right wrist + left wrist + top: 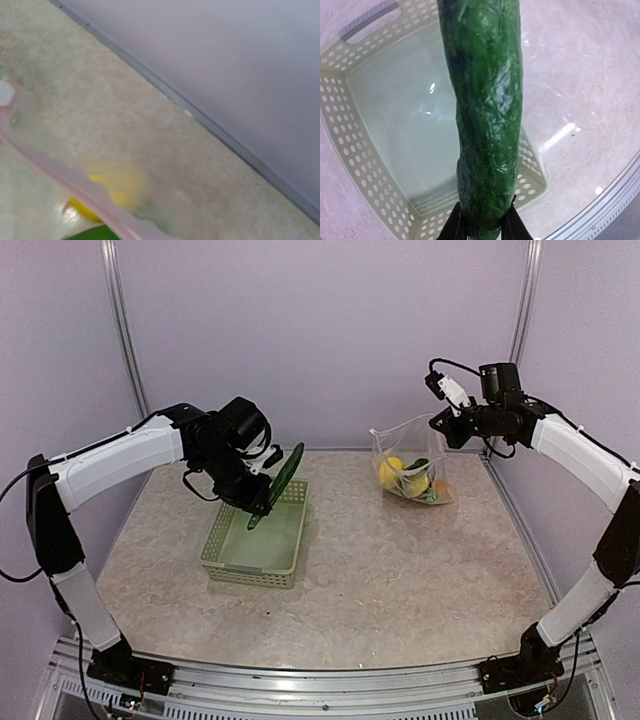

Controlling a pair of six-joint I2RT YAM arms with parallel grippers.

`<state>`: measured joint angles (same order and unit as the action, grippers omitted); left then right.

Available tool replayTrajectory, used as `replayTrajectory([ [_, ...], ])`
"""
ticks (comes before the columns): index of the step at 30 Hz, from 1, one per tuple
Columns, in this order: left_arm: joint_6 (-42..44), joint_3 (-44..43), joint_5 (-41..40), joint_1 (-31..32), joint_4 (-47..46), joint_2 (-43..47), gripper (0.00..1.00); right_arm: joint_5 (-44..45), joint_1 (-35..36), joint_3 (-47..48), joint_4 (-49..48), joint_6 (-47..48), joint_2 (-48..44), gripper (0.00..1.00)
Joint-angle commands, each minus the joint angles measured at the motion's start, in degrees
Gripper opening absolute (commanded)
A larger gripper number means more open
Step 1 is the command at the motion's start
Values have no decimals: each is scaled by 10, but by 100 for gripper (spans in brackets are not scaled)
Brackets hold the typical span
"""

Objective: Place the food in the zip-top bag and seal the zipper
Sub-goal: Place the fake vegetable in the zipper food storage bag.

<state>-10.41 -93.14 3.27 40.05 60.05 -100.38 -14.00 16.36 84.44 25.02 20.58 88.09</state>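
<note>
My left gripper (485, 229) clamps narrow on one end of the long green cucumber (487, 110), which juts out tilted over the pale green basket (350, 145). That arm reaches in bent from the left. My right gripper (441, 426) is pinched tight on the top corner of the zip-top bag (405, 445), mouth up, near the lilac back wall (330, 330). The bag stands on the marbled table (400, 580) with lemons (390, 472) and green pieces inside, well apart from the cucumber.
</note>
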Motion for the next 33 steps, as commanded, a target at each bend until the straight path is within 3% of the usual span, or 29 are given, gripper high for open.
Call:
replayTrajectory([
  [1,-27,-47,71,42,37,44,6,-6,11,41,20,3,7,0],
  [9,-83,-65,272,102,-14,49,1,-14,62,15,31,14,14,0],
  [14,-120,-66,340,120,-72,29,0,-26,93,21,59,29,17,0],
  [26,-195,-84,443,109,-107,-47,0,-37,143,-24,91,57,-31,0],
  [33,-216,-85,456,102,-105,-81,0,-35,146,-66,92,49,-42,0],
])
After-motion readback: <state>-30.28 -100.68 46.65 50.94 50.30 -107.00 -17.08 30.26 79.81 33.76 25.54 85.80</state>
